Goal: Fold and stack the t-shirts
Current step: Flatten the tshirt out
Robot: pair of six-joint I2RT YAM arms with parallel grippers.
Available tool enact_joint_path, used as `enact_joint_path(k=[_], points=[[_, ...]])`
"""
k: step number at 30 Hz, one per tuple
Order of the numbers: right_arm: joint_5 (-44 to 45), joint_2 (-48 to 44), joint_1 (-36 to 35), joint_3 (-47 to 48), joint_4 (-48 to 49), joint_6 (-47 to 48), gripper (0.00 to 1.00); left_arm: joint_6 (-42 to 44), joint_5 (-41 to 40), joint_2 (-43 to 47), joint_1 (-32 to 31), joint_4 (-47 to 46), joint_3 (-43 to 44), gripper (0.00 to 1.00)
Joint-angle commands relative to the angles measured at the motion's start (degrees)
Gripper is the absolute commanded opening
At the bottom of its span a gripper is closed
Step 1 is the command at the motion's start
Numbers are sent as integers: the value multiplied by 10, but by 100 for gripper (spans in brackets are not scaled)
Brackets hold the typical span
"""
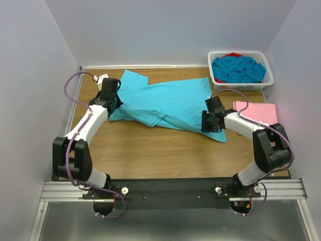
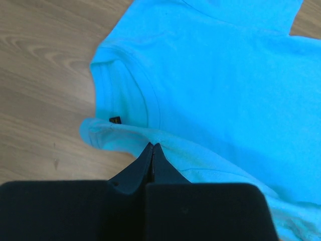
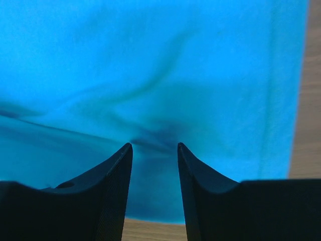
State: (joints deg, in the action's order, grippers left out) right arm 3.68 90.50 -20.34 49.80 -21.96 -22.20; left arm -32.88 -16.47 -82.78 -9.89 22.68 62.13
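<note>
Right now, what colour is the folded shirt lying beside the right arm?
Pale pink. The folded shirt shows best in the top external view.

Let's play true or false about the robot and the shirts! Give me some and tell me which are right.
1. The turquoise t-shirt lies spread on the table. True.
2. The pink t-shirt is in the basket. False: it lies on the table.
3. The left tool is shut. True.
4. The right tool is shut tight. False: its fingers stand apart.
5. The basket is empty. False: it holds turquoise cloth.
</note>
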Motion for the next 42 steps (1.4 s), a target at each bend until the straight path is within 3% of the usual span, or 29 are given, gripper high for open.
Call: enact_joint_path(k=[1,8,13,17,19,22,24,28,37,42], points=[[44,6,1,56,-40,39,49,41,-20,-64,8,8,51,0],[17,4,-97,153,-28,122,48,60,21,-175,8,-3,149,0],[-84,41,-182,180,44,149,47,75,30,-223,8,-9,187,1],[-127,104,-211,215,90,114,44,79,40,-232,8,-22,190,15],[-157,121,-215,216,143,74,44,77,51,-217,8,-35,179,34],[-196,142,-219,186,260,-27,44,73,55,-172,8,-59,154,57],[-203,160,-227,160,334,-92,45,69,48,-128,8,-64,136,65],[-200,183,-237,120,446,-195,50,59,24,-29,8,-82,79,65],[-163,243,-257,109,483,-285,53,74,-39,202,9,-142,-122,66],[-102,261,-276,101,499,-330,53,70,-59,276,8,-194,-194,66]])
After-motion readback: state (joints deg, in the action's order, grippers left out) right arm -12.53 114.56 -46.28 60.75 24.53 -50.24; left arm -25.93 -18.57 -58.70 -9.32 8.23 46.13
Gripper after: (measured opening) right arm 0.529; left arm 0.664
